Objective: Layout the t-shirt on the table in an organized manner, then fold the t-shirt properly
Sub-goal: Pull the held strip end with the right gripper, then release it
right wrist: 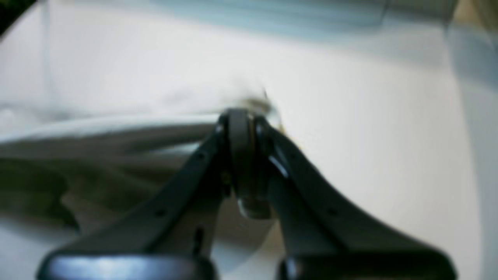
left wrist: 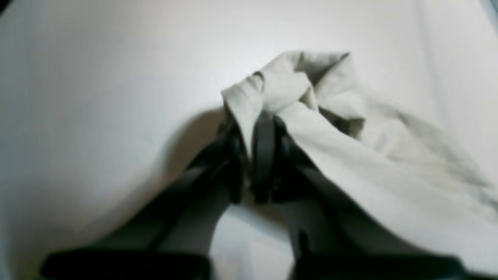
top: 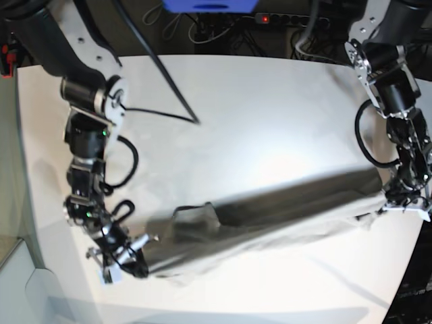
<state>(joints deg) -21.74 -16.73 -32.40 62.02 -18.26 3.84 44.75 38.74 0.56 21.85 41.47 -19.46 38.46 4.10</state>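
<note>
We see shirt (top: 270, 216) stretched as long band across near half of table (top: 256, 115), sagging wrinkled between both arms. Left gripper (left wrist: 255, 132), at base view's right edge, pinched tight on bunched fabric; folds pile up past its fingertips. Right gripper (right wrist: 241, 124), at base view's lower left, closed down at shirt's other end; wrist view blurred, but we read cloth edge caught at its tips. Both grippers are lifted clear of tabletop. Cable (top: 162, 74) crosses far table.
</note>
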